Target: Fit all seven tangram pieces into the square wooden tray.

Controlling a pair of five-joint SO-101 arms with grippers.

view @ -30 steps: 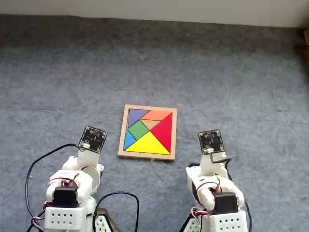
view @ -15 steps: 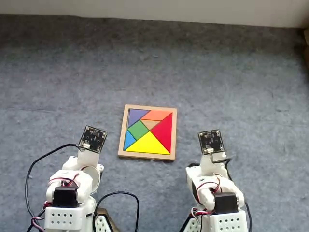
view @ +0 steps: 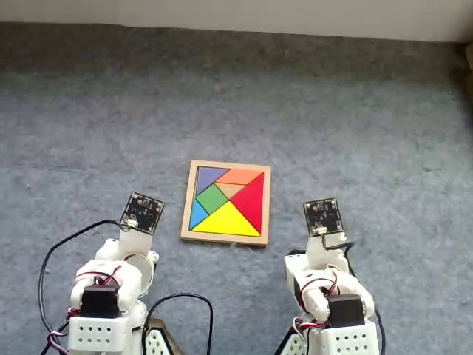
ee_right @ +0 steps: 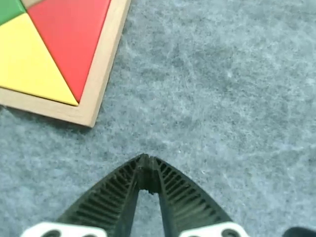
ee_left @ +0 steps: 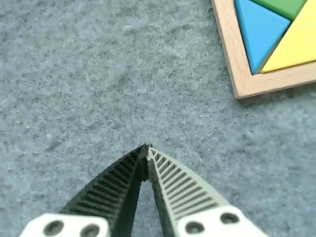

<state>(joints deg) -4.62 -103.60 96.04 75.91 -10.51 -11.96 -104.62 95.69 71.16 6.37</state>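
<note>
Wooden, square and apparently full: found the tray lying flat on the grey felt, between the two arms and a little ahead of them. Counted seven inside its rim: purple piece, orange piece, green piece, tan piece, red piece, blue piece, yellow piece. Noted no gap among them from the high view. Judged the task as good as finished.

Saw the left gripper low over bare felt, near the tray corner by the blue piece but apart from it, jaws pressed tip to tip on nothing. Saw the right gripper likewise closed and empty, near the corner by the red and yellow pieces, clear of the wood.

Reckoned any further motion the main hazard. Could have clipped the rim with a closed tip on a forward swing, shoved the light tray across the felt, or jolted a piece out of its seat. Could also have snagged a tip in the felt nap on a descent. Could not confirm full seating of every piece; feared a catch on any proud edge.
</note>
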